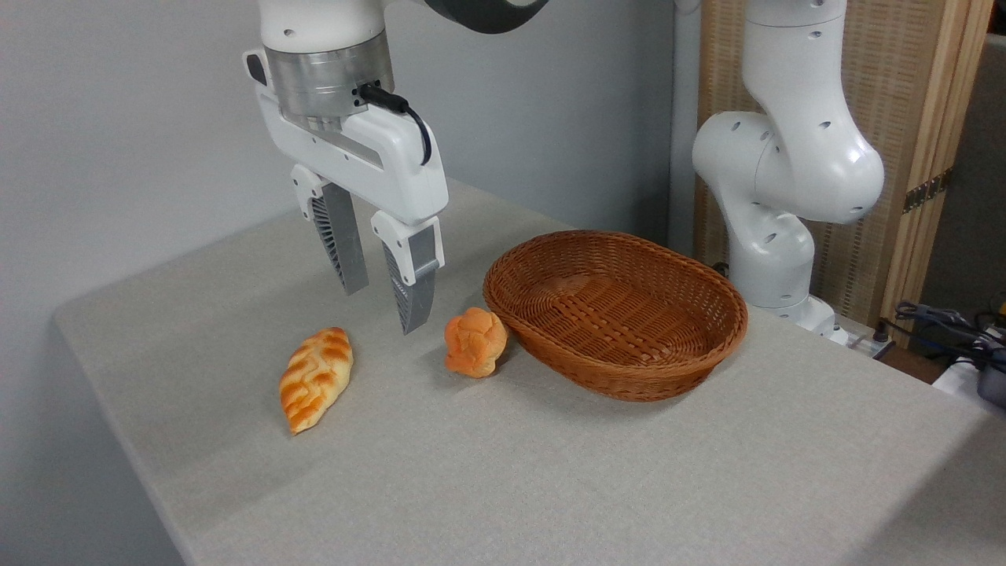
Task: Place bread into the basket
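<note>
Table (550,487) draped in grey-beige woven cloth, corner pointing away toward wall. Plain pale grey wall (118,118) behind table and along its left side. Right of table: folding screen (904,118), light wood frame, woven tan panels, brass hinge. Below screen, tangle of dark cables (943,322) just beyond table's right edge. Light soft, even; faint shadows on cloth.

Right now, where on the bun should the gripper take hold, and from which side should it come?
Probably from above, closing across the rounded middle of the bun. It lies beside the basket, its right side at or against the basket, so a sideways approach looks blocked there. The open gripper hangs just left of it and would shift right, then descend.
</note>
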{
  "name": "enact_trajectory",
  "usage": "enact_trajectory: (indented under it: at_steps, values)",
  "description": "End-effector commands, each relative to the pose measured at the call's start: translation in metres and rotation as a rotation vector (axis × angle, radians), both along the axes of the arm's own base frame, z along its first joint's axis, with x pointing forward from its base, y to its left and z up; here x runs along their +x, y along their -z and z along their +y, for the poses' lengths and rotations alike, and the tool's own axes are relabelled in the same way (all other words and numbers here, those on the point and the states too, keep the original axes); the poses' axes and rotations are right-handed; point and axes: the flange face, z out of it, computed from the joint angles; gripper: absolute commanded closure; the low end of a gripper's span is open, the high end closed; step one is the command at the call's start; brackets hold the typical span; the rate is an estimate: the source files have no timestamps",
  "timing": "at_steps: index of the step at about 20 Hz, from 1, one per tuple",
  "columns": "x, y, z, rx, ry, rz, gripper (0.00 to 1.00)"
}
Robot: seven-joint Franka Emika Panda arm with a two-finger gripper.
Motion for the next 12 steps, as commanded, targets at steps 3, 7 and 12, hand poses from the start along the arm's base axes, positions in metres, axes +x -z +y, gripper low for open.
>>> enact_trajectory:
  at_steps: [3,7,12]
  values:
    - [-0.0035,0.0009,-0.0020,-0.017,0.023,0.025,0.00]
    - [-0.0032,0.0000,-0.0032,-0.020,0.021,0.023,0.00]
    - [-0.0035,0.0001,-0.0040,-0.020,0.021,0.024,0.00]
